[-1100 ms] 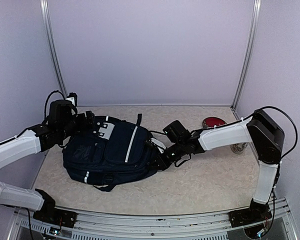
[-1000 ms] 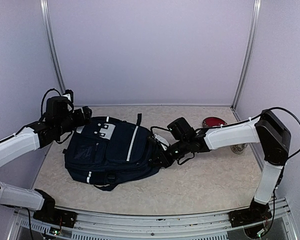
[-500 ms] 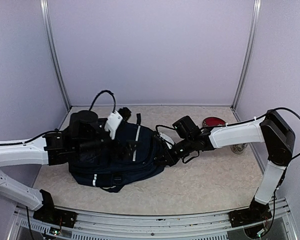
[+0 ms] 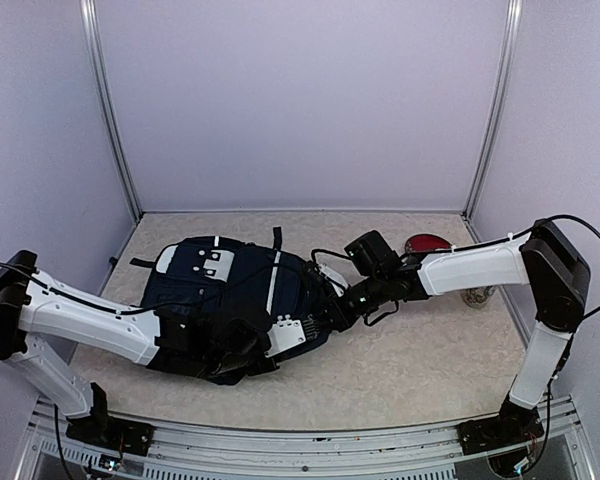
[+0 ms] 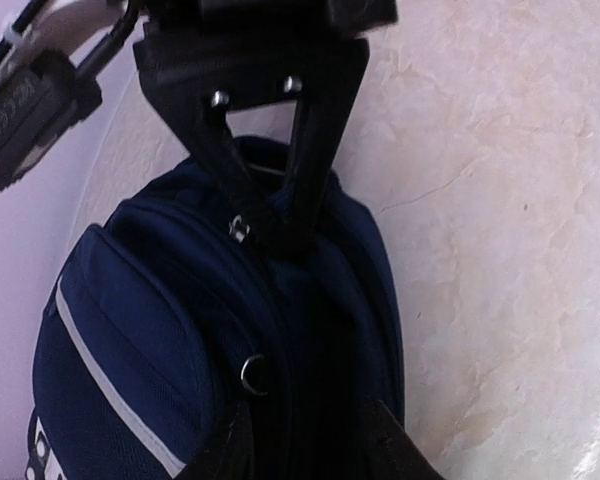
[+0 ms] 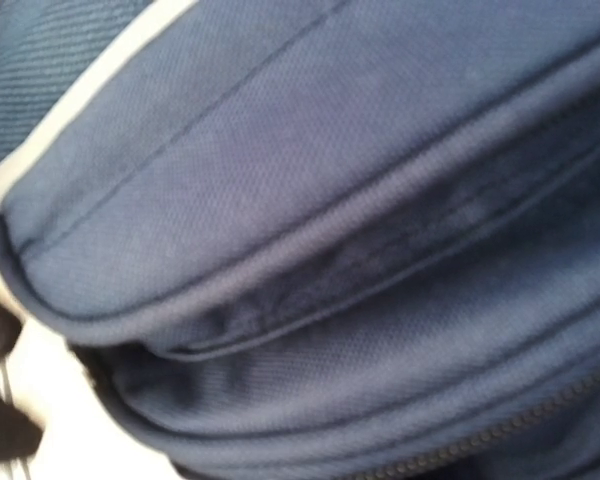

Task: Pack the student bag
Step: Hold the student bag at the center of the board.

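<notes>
The student bag, dark navy with white patches and a pale stripe, lies flat on the table's left half. My left arm reaches low along its near edge, and the left gripper sits at the bag's near right corner. In the left wrist view the left gripper is closing around a dark fold of the student bag beside a metal zip ring. My right gripper is shut, pinching the bag's right end. Its black fingers meet on the fabric there. The right wrist view shows mostly the student bag.
A red round object lies at the back right. A small patterned round thing sits beside the right arm. The marbled table is walled by pale panels with metal posts at the back corners.
My left arm has swung from the bag's top left corner over the bag and down to its near right edge, and its jaws are closing. The right gripper has held its pinch.
</notes>
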`<move>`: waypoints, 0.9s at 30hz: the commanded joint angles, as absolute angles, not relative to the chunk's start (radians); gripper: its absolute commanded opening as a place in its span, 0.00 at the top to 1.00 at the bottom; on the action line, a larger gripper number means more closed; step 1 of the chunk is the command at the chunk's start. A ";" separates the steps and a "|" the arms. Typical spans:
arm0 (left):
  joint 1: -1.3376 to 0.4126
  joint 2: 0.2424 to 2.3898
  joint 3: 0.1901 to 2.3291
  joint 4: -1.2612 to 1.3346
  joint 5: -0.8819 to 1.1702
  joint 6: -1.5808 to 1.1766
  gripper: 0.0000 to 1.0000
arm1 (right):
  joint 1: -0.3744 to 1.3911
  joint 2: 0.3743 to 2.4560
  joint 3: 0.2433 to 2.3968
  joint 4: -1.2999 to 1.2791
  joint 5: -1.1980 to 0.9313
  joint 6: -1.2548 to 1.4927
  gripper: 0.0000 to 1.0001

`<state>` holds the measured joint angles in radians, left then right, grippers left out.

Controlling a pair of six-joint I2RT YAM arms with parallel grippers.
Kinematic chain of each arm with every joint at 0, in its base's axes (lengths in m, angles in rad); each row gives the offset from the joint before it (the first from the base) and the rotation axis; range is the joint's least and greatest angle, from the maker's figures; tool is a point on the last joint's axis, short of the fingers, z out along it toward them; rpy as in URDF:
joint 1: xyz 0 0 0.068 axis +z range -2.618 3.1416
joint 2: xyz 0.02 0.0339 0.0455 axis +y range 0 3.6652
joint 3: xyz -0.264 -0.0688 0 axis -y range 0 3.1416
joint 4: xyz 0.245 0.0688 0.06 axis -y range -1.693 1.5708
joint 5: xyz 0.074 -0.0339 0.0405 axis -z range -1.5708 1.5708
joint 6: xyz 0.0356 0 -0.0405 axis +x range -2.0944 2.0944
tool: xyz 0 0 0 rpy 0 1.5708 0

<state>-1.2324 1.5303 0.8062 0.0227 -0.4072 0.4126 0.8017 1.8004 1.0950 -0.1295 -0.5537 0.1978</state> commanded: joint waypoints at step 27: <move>-1.224 1.488 0.721 0.030 -0.517 0.437 1.00 | 0.622 1.725 1.167 -0.422 -0.179 0.185 1.00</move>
<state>-1.2125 1.5635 0.7555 0.0475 -0.5838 0.4126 0.7273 1.7916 1.1328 -0.2390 -0.4507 0.2008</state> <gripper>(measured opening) 0.034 0.022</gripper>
